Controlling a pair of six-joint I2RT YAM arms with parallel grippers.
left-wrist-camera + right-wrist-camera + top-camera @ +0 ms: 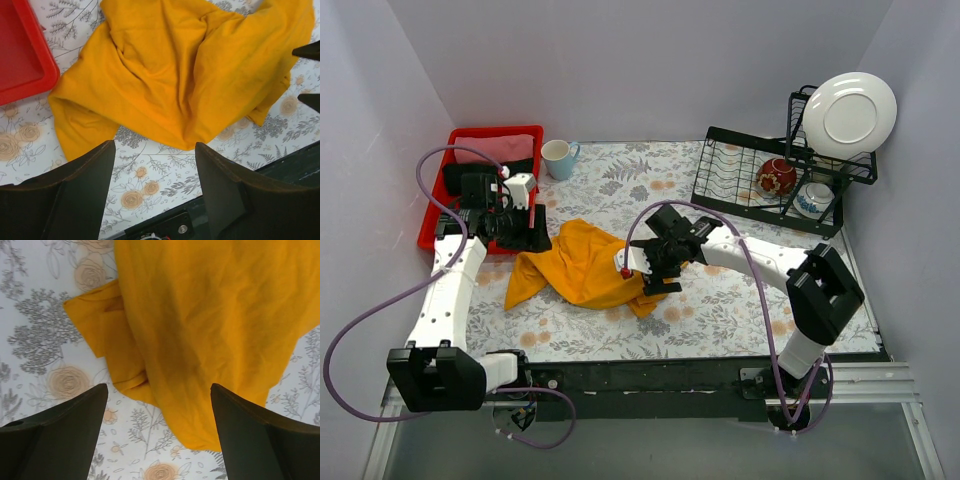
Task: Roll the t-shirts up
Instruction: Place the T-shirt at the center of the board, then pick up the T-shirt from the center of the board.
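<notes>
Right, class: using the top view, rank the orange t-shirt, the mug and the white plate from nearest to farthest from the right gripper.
Measured from the right gripper:
1. The orange t-shirt, right beneath it, mid-table.
2. The mug, back left, beside the red bin.
3. The white plate, upright on the dish rack in the far right corner.

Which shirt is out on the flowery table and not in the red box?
The orange-yellow t-shirt. It lies crumpled on the table, while the pink bundle and the black bundle sit inside the red box.
</notes>
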